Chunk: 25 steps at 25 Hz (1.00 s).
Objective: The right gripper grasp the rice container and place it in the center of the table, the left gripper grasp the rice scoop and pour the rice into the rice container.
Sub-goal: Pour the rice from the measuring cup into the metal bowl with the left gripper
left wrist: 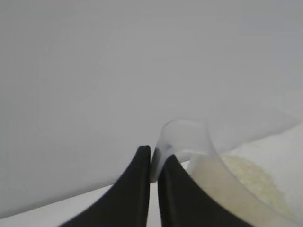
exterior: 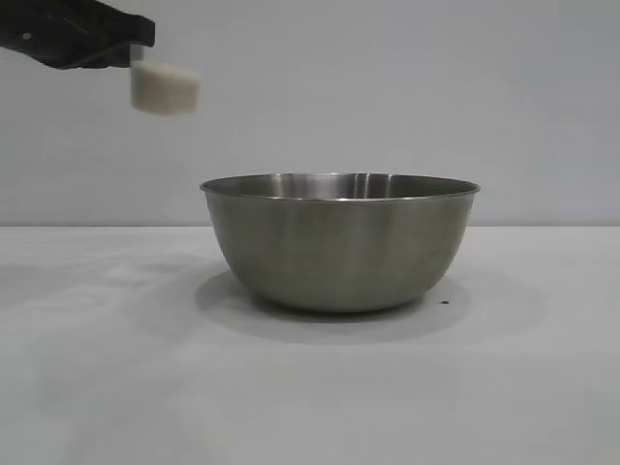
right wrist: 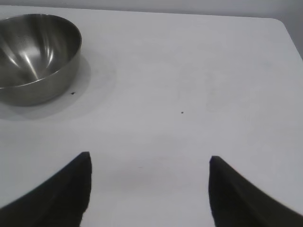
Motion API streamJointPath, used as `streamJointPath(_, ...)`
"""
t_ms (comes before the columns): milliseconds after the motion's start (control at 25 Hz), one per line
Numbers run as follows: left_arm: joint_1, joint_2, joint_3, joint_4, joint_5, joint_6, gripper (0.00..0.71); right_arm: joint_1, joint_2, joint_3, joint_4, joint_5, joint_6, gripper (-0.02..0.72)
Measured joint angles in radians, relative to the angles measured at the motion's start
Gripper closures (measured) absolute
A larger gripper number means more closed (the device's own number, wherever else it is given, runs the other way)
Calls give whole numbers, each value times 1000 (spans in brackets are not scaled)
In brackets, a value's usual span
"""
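The steel rice container (exterior: 339, 242) stands on the white table (exterior: 97, 387) near the middle; it also shows in the right wrist view (right wrist: 35, 56), where what shows of its inside looks bare. My left gripper (exterior: 131, 53) is high at the upper left, well above and to the left of the bowl, shut on the handle of the translucent rice scoop (exterior: 165, 89). In the left wrist view the gripper (left wrist: 154, 161) pinches the scoop handle (left wrist: 182, 137), and white rice (left wrist: 251, 179) fills the cup. My right gripper (right wrist: 149, 163) is open and empty over bare table, away from the bowl.
A small dark speck (exterior: 445, 302) lies on the table beside the bowl's right side. The table's far corner and edge (right wrist: 279, 23) show in the right wrist view. A plain grey wall is behind.
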Motion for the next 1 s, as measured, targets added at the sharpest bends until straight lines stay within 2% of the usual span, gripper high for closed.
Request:
streamJointPath(280,-112,0,0,6,33,20,710,0,0,0,0,0,0,225)
streamJointPath(400,-145,0,0,15,40,53,710,0,0,0,0,0,0,225)
streamJointPath(720,-183,0,0,53,60,115,710,0,0,0,0,0,0,225)
streamJointPath(1000,-208,0,0,79,84,325,710,0,0,0,0,0,0,225)
